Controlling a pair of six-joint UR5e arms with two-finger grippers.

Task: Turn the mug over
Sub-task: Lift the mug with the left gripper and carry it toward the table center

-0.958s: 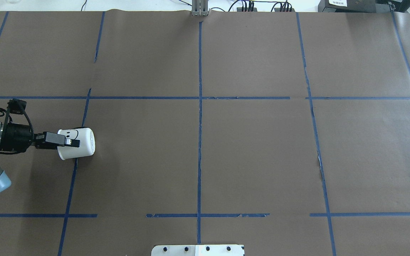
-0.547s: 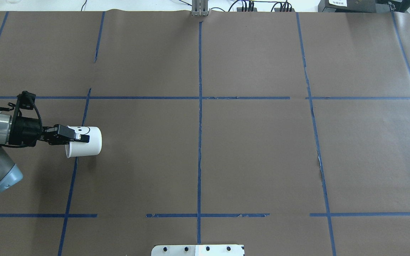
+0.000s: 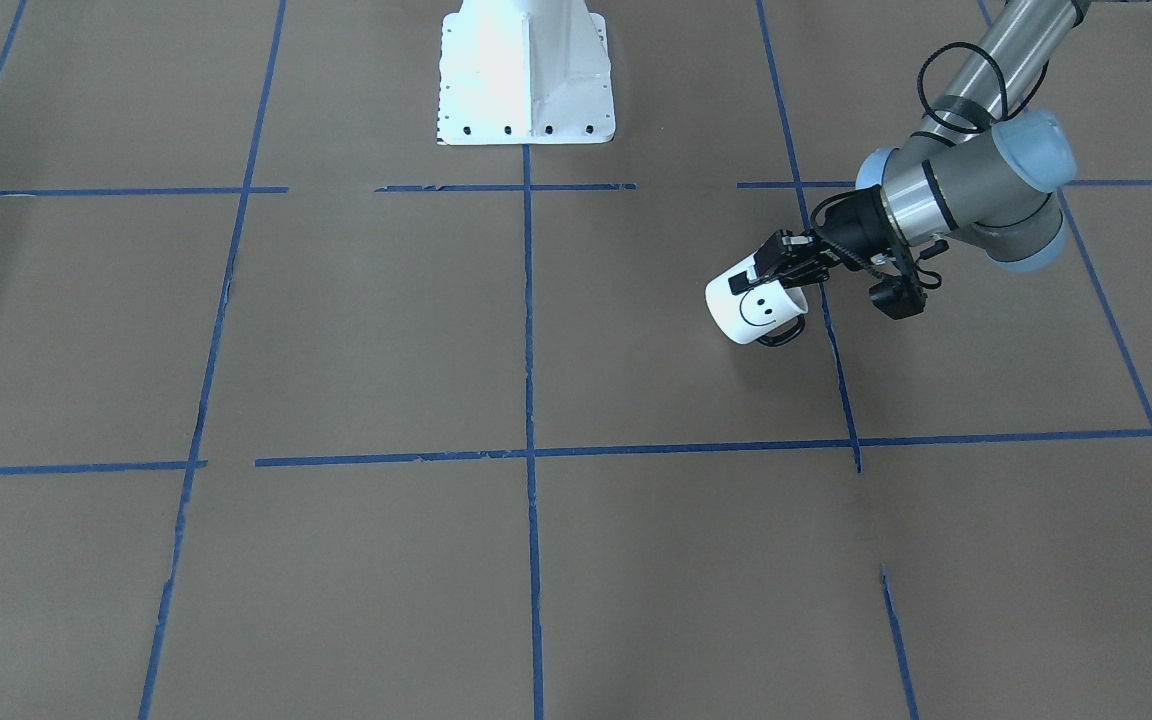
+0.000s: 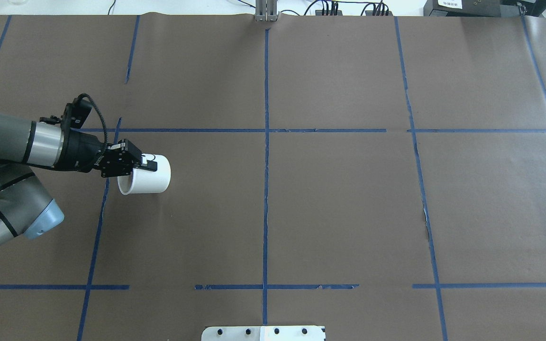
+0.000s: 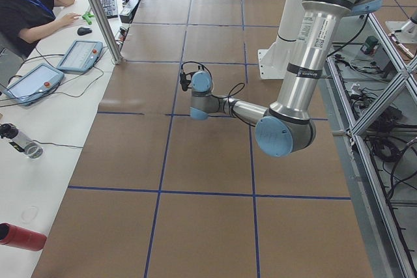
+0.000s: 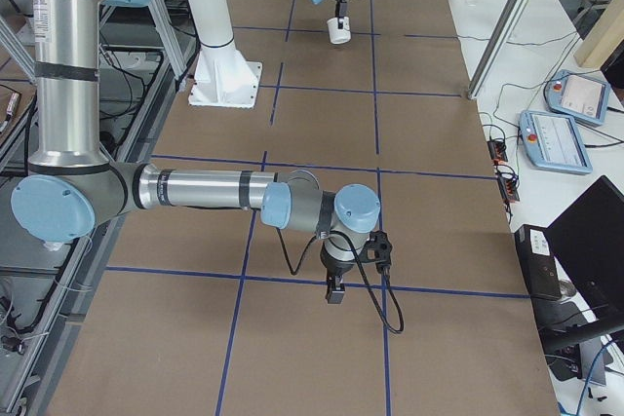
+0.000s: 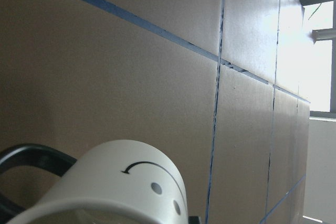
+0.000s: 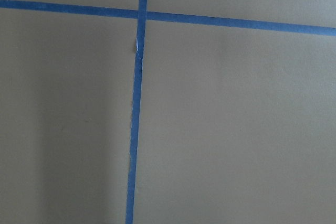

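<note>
The white mug (image 4: 146, 180) with a black smiley face (image 3: 759, 307) and black handle (image 3: 782, 334) lies on its side in the air, a little above the brown table, left of centre. My left gripper (image 4: 147, 165) is shut on its rim, one finger over the outer wall, with the mug's opening towards the wrist. The left wrist view shows the mug (image 7: 123, 182) close up with its handle (image 7: 31, 156) at the left. My right gripper (image 6: 334, 291) shows only in the exterior right view, pointing down over bare table; I cannot tell if it is open or shut.
The table is brown paper with a blue tape grid (image 4: 266, 142). The white robot base plate (image 3: 526, 75) stands at the near-robot edge. An operator (image 5: 29, 11) and tablets (image 5: 79, 55) are on a side desk beyond the far edge.
My left gripper has carried the mug to the right and farther from the robot. The mug has rolled, so its smiley face has turned out of the overhead view.
</note>
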